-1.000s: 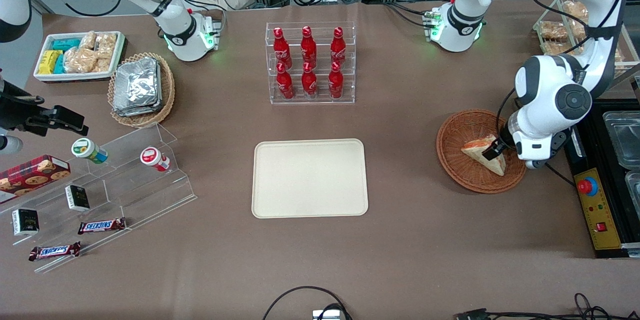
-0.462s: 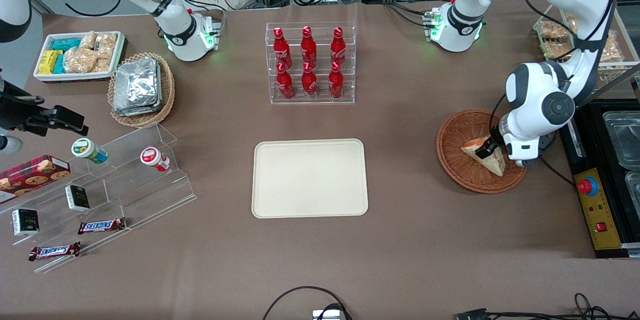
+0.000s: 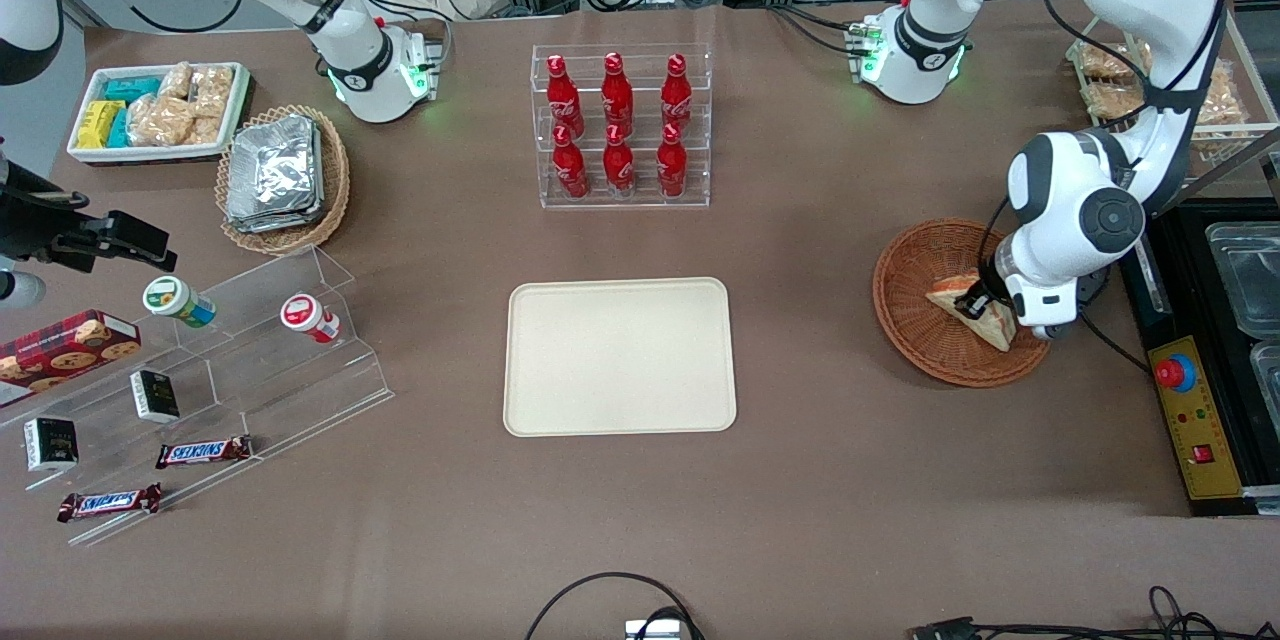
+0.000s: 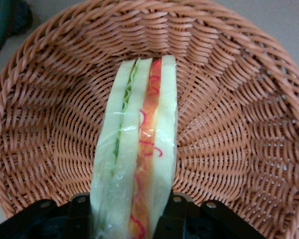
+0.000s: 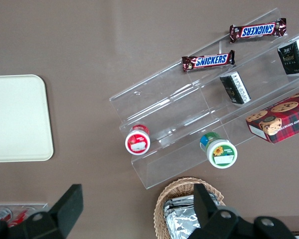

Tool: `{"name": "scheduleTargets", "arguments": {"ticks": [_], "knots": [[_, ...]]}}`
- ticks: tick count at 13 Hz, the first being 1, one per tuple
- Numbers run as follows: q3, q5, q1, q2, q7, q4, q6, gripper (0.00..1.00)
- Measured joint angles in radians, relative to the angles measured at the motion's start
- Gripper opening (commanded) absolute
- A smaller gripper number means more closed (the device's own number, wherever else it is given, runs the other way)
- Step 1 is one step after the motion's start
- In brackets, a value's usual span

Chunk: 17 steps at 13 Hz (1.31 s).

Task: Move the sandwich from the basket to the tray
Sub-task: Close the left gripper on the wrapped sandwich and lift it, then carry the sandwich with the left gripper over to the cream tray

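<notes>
The sandwich, a pale bread wedge with red-orange and green filling, lies in the round reddish-brown wicker basket toward the working arm's end of the table. My left gripper is down in the basket, over the sandwich's middle. In the left wrist view the sandwich stands on edge between the two black fingers, which press against both bread faces; the basket's weave surrounds it. The cream tray lies flat at the table's middle, bare; it also shows in the right wrist view.
A clear rack of red bottles stands farther from the camera than the tray. A yellow control box with a red button lies beside the basket. Toward the parked arm's end are a clear stepped stand with snacks, a tan basket of foil packs and a white bin.
My left gripper has come down into the basket and moved slightly toward the tray onto the sandwich, and its fingers now sit against both faces. The sandwich has barely moved.
</notes>
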Motion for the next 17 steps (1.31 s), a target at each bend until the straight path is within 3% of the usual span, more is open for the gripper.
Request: {"name": "scheduleTargets", "arguments": {"ticks": [2,5,8,10,14,17], "knots": [[-0.001,0.000,0.000,-0.010,0.003,0.075,-0.129,0.00],[-0.026,0.000,-0.007,-0.024,0.035,0.312,-0.437,0.00],[-0.135,-0.001,-0.014,-0.002,0.056,0.533,-0.605,0.00],[-0.270,0.008,-0.021,0.080,0.056,0.650,-0.625,0.00],[-0.509,0.159,-0.044,0.338,0.051,0.829,-0.612,0.00],[-0.517,0.245,-0.179,0.472,0.011,0.881,-0.534,0.00]]}}
